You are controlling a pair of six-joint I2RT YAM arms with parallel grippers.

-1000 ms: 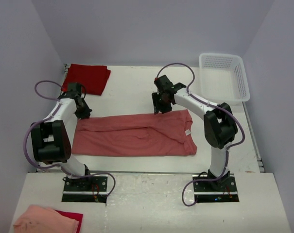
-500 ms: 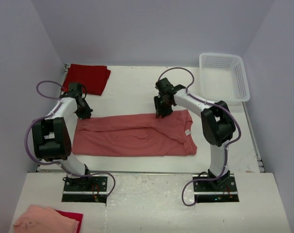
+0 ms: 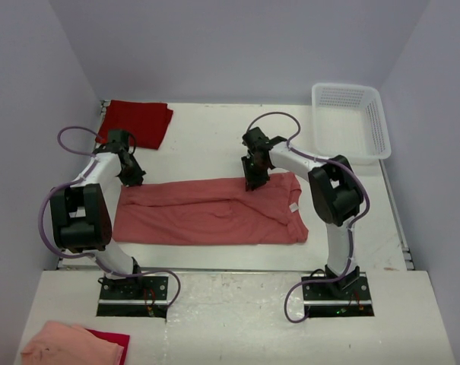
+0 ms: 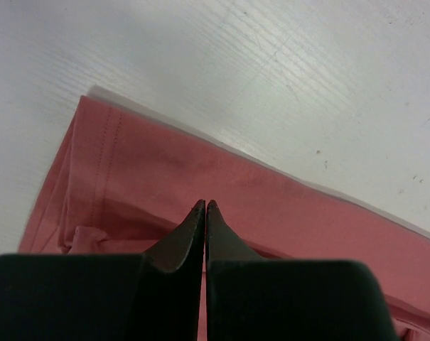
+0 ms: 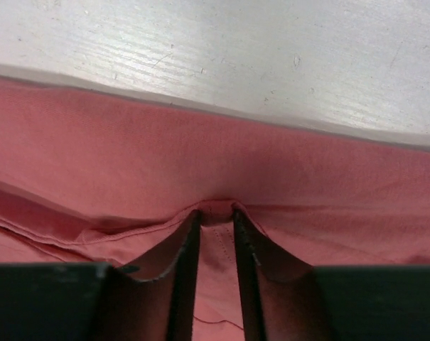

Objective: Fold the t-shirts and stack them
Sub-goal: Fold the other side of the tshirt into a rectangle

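- Nearest you, on the front ledge at the left, a peach-pink cloth lies in a soft, rumpled heap. A strip of deeper red cloth shows at its side.
- Beyond the arm bases, on the white bench, the salmon t-shirt lies flat. It forms a long, roughly rectangular band running left to right.
- Its matte knit carries shallow creases along its length, and its small white neck label sits near the right end.
- The left arm comes down at the shirt's far left corner. Its jaws are pressed together, with the dark tapered tips meeting on the cloth beside a double-stitched hem. You cannot tell whether any fabric is caught between them.
- The right arm bends over the shirt's far edge, right of the middle. Its jaws are pinching a narrow raised ridge of the salmon fabric, and soft folds spread outward from the pinch.
- Up close, the bench surface beside that edge is pale, finely streaked and lightly scuffed.
- In the far left corner, the crimson t-shirt lies folded into a squarish pad, well apart from the salmon one.
- In the far right corner stands a white plastic mesh basket. It is rectangular, with perforated walls and rounded corners.
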